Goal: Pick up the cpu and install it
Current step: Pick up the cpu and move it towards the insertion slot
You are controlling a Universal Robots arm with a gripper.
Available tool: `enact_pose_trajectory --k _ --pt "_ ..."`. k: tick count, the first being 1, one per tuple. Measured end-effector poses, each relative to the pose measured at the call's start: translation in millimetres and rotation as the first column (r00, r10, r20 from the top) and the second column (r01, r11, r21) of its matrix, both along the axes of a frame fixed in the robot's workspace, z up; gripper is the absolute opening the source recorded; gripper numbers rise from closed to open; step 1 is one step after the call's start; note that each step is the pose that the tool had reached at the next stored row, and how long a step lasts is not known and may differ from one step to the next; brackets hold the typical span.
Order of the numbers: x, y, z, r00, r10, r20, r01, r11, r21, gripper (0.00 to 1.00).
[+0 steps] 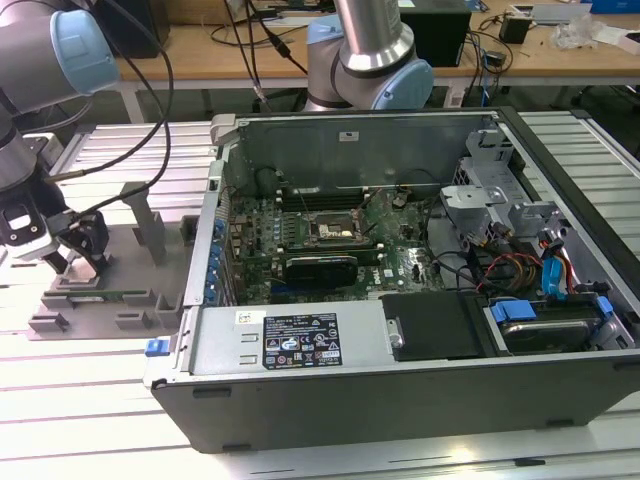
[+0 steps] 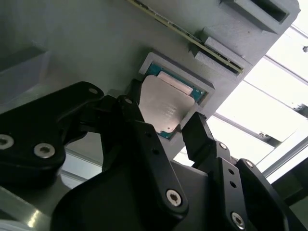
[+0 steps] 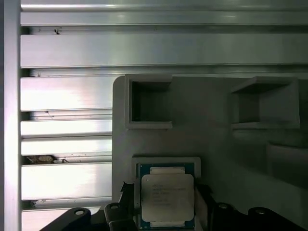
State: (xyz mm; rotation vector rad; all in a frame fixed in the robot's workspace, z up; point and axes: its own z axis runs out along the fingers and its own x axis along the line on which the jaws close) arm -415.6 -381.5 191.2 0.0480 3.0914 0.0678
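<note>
Cpu lying flat in a square recess of the grey holder, black fingers just above the holder, spread apart, one each side of the cpu, close to its edges

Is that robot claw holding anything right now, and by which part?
Cannot be told: the gripper straddles two opposite edges of the flat square silver-topped chip, which lies in its grey tray pocket.

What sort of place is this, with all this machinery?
Likely a robotics lab or workshop for computer assembly: a robot arm stands behind an opened computer case lying on a slotted metal table, with cable-strewn wooden desks beyond.
</note>
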Motion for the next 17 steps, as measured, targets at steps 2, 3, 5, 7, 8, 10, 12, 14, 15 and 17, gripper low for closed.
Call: enact_pose_trajectory --k 2,3,5,7,8,10,12,14,15,17 --pt "0.1 -0.1 -1.8 1.0000 0.000 0.0001 0.000 1.0000 0.0001 0.61" --pt "0.1 -0.1 -2.6 1.0000 0.000 0.0002 0.000 1.0000 0.0001 0.61" --pt "0.1 -0.1 -3.4 1.0000 0.000 0.0001 0.000 1.0000 0.0000 0.61" --pt "0.1 -0.1 -3.5 1.0000 0.000 0.0001 0.000 1.0000 0.0000 0.61" --pt "0.1 -0.1 -3.6 1.0000 0.000 0.0002 0.000 1.0000 0.0001 0.61" --pt "0.1 -0.1 -3.7 1.0000 0.000 0.0002 0.000 1.0000 0.0001 0.61" --pt "0.1 -0.1 -3.7 1.0000 0.000 0.0002 0.000 1.0000 0.0001 0.61" --pt "0.1 -0.1 -3.8 1.0000 0.000 0.0002 0.000 1.0000 0.0001 0.60" --pt "0.1 -0.1 -3.8 1.0000 0.000 0.0002 0.000 1.0000 0.0000 0.55" --pt "0.1 -0.1 -3.9 1.0000 0.000 0.0002 0.000 1.0000 0.0001 0.55"
